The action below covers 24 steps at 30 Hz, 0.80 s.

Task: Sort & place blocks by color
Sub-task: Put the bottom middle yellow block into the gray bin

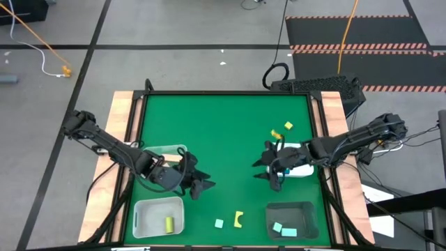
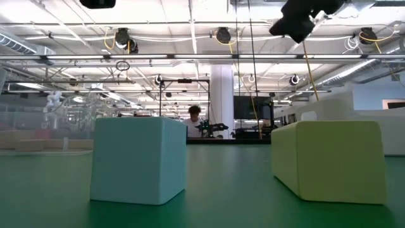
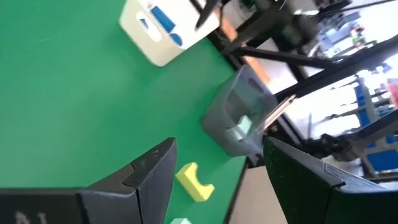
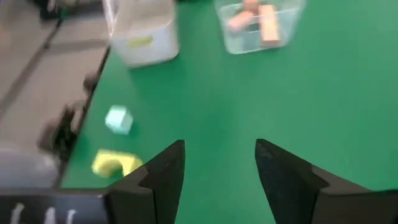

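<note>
Both grippers hang open above the green mat and hold nothing. My left gripper (image 1: 198, 183) (image 3: 217, 180) is near the clear tray (image 1: 167, 152), which holds salmon blocks (image 4: 258, 18). My right gripper (image 1: 268, 169) (image 4: 221, 168) hovers beside the white tray (image 1: 300, 167) with blue blocks (image 3: 165, 18). A light teal cube (image 1: 219, 223) (image 2: 139, 158) (image 4: 118, 119) and a yellow-green arch block (image 1: 239, 219) (image 2: 329, 158) (image 3: 194, 182) lie loose on the mat near the near edge. Two more yellow pieces (image 1: 282, 130) lie farther back, on the right.
A second white tray (image 1: 159, 216) at the near left holds a yellow-green block (image 1: 168, 223). A dark tray (image 1: 291, 217) at the near right holds light teal blocks (image 1: 283, 229) (image 3: 239, 127). The far strip of the mat (image 1: 223, 125) is bare green.
</note>
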Motion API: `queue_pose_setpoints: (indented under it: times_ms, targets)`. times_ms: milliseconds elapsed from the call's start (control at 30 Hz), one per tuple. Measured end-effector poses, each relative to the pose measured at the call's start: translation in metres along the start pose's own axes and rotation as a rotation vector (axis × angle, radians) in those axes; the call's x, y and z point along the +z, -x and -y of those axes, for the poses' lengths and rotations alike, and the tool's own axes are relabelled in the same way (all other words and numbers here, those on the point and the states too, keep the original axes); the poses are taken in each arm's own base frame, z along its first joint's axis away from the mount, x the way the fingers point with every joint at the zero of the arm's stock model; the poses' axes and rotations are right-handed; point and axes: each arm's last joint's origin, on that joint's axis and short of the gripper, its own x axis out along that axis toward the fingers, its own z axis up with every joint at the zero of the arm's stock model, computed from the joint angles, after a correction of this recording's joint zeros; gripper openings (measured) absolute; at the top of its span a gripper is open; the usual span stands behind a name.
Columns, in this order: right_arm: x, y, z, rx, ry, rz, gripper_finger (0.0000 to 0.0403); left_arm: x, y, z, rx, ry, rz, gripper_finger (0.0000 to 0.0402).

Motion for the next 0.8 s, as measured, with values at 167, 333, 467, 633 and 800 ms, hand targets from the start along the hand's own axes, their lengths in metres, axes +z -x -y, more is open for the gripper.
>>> queue_pose_setpoints:
  times_ms: [167,333,467,633,800]
  targets:
    - [-0.001,-0.022,-0.003,0.001,0.276,0.001,0.0185,0.0,0.001,0.003,-0.024,0.009,0.008,0.0241]
    - [-0.007,-0.049,-0.004,0.03,0.444,-0.026,0.0185,0.0,0.001,0.003,-0.024,0.011,0.009,0.0241]
    - [-0.017,-0.067,-0.006,0.165,0.525,-0.085,0.0185,-0.001,0.001,0.003,-0.029,0.018,0.0,0.0241]
    - [-0.029,-0.084,-0.008,0.279,0.646,-0.131,0.0185,-0.001,0.001,0.003,-0.027,0.023,-0.002,0.0241]
    - [-0.033,-0.101,-0.012,0.377,0.69,-0.087,0.0185,-0.001,0.001,0.003,-0.027,0.065,-0.004,0.0241]
